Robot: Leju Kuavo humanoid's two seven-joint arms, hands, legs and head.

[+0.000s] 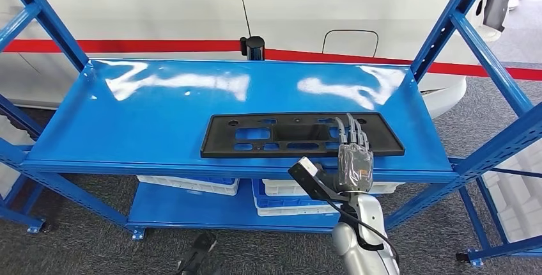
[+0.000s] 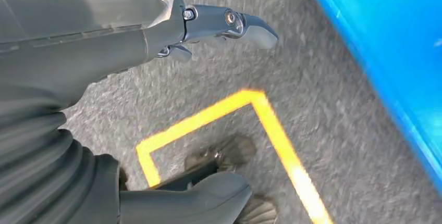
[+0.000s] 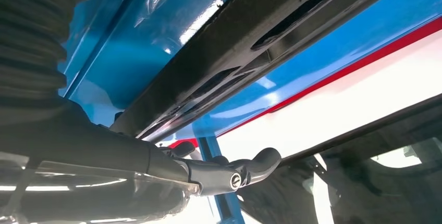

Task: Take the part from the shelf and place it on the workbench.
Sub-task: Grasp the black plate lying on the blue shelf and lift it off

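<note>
The part (image 1: pixel 301 135), a long flat black plate with cut-outs, lies on the blue shelf (image 1: pixel 160 121) near its front edge. It looks like stiff, light moulded plastic (probably slick on its face), so the front rim or a cut-out edge suits a grip. The right robot hand (image 1: pixel 353 153) reaches over it with fingers extended, holding nothing; the left robot hand (image 2: pixel 156 31) hangs over the floor, its grip unclear.

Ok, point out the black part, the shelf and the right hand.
black part (image 1: pixel 255 135), head view, on its left half beside a cutout.
shelf (image 1: pixel 160 115), head view, on the bare blue deck.
right hand (image 1: pixel 355 157), head view, on its back.
</note>
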